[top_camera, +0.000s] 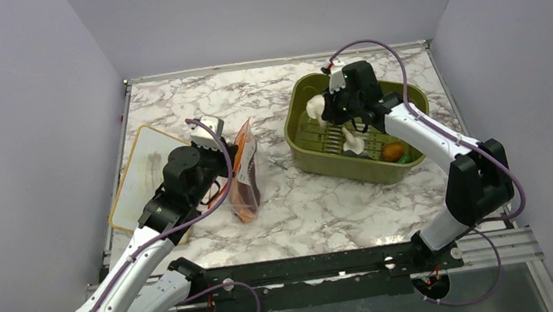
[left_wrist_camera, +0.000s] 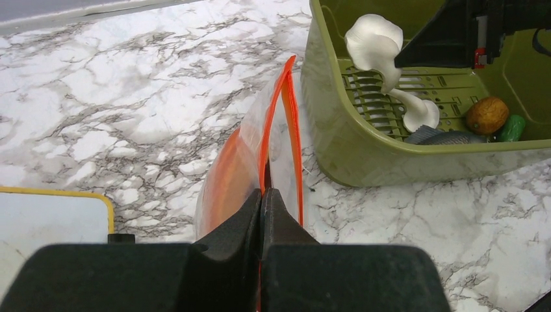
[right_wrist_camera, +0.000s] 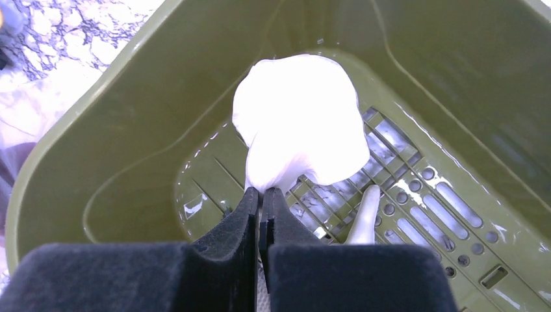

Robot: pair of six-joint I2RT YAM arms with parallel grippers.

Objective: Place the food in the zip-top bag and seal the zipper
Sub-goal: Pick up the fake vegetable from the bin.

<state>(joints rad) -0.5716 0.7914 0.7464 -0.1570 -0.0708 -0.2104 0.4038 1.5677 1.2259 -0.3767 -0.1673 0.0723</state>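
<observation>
Holding the bag (top_camera: 245, 177) upright at centre-left of the table (top_camera: 304, 208) with the left gripper (left_wrist_camera: 262, 194), clenched tight on the mouth edge right at the zipper (left_wrist_camera: 289, 123). Gaping at the mouth, with the two red-orange strips meeting at the far end and spread apart toward the near end. Showing orange and dark shapes through the clear plastic, low in the bag. Standing between the board (top_camera: 140, 173) on the left and the tub (top_camera: 308, 148) on the right, close to the tub's left wall but apart from it.

Over in the tub, grasping a white mushroom (right_wrist_camera: 299, 130) by its stem with the right gripper (right_wrist_camera: 262, 195), pinched fully together on it. Cap turned toward the tub's left wall, bright against the olive plastic. Raised off the slotted floor.

Lying on that floor toward the tub's near side: a second mushroom (top_camera: 352, 145) just near of the held one, then, further right, a grey piece (left_wrist_camera: 442, 137), a round orange piece (top_camera: 393, 151) and a green bit (left_wrist_camera: 512, 128) close together against the near wall.
</observation>
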